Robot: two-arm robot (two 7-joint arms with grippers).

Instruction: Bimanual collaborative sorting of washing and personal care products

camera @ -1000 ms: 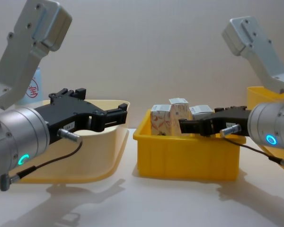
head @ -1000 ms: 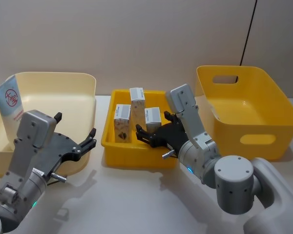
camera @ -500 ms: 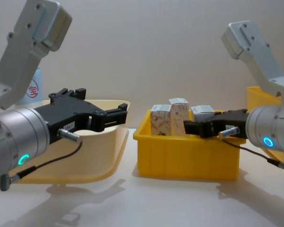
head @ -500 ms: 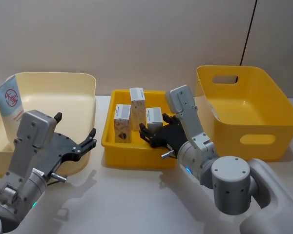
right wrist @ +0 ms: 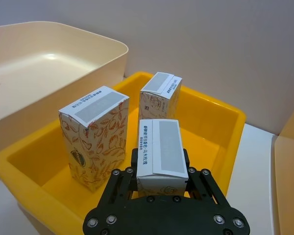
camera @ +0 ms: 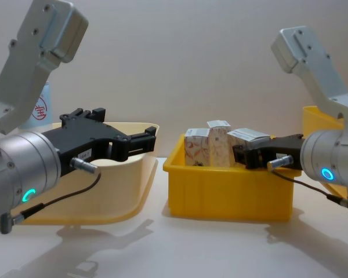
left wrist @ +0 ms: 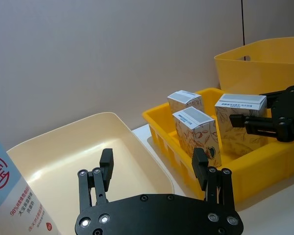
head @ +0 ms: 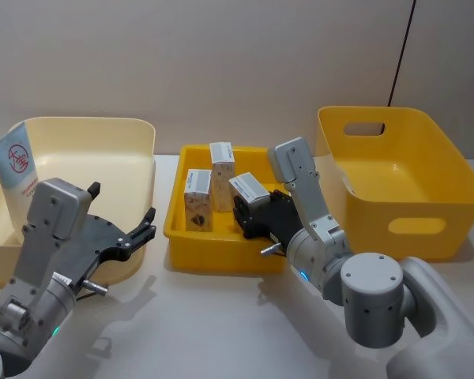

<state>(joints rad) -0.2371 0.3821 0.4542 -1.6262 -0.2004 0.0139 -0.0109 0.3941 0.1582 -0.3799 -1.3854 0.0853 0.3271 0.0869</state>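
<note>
Right gripper (right wrist: 159, 182) clamped on carton (right wrist: 159, 152)

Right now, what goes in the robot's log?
right gripper: shut on carton, tilted in yellow tray | left gripper: open, empty

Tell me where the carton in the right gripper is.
In the head view the tilted carton sits in the right gripper, over the right half of the small yellow bin, right of two standing cartons.
</note>
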